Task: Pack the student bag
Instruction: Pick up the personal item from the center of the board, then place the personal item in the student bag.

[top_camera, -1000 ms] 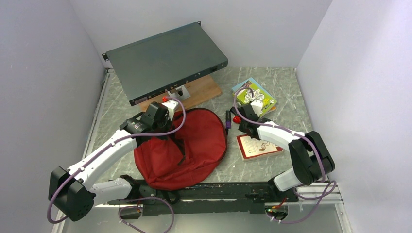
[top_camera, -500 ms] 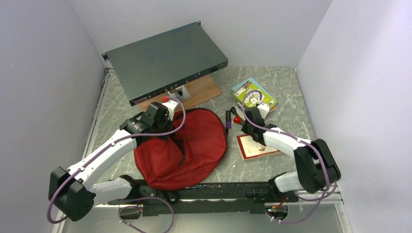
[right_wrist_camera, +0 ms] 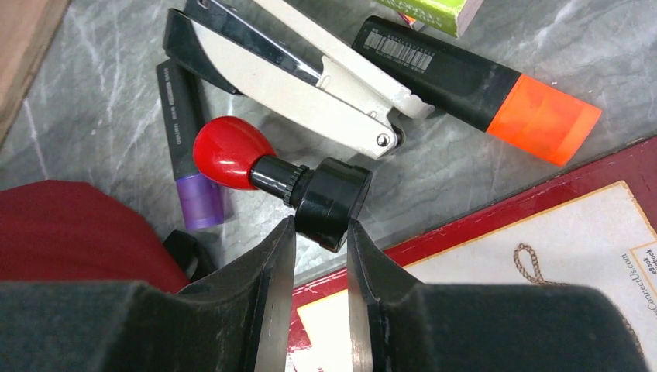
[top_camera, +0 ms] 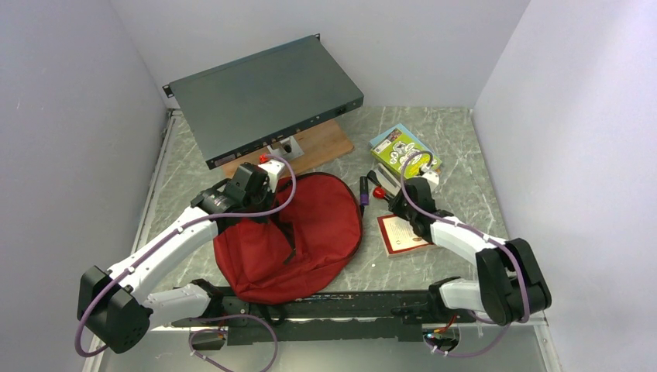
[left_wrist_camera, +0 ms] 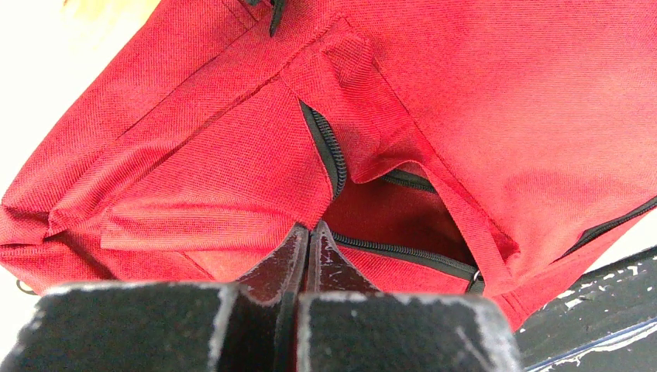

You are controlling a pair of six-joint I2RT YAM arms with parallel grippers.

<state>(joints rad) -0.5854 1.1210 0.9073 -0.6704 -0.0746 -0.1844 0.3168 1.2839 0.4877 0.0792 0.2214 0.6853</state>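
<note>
Container first: we are finding the dark red soft fabric backpack (top_camera: 318, 225) lying flat at the centre of the top view, spreading toward 7 o'clock. The left gripper (left_wrist_camera: 308, 232) is clenched on the hem of a flap beside a black zipper (left_wrist_camera: 329, 147). The slit there is gaping, and through it we are seeing only red fabric and a second zipper line.

The right gripper (right_wrist_camera: 316, 232) is standing slightly parted at 3 o'clock of the backpack. Its tips are flanking the black end of a red-bulbed black knob (right_wrist_camera: 232, 151); we cannot tell whether they are touching it. Just beyond are lying a white-and-black stapler (right_wrist_camera: 310, 70), a black marker with an orange cap (right_wrist_camera: 480, 85) and a black marker with a purple cap (right_wrist_camera: 186, 155).

A red-bordered cream book (top_camera: 399, 236) is lying beneath the right arm, and a green-covered book stack (top_camera: 399, 151) is sitting at 2 o'clock. At 11 o'clock a flat dark-grey metal rack unit (top_camera: 263, 97) is overlapping a wooden board (top_camera: 321, 147).

We are noting a grey marble-patterned table (top_camera: 457, 147), with pale walls (top_camera: 70, 116) enclosing it on three sides.
</note>
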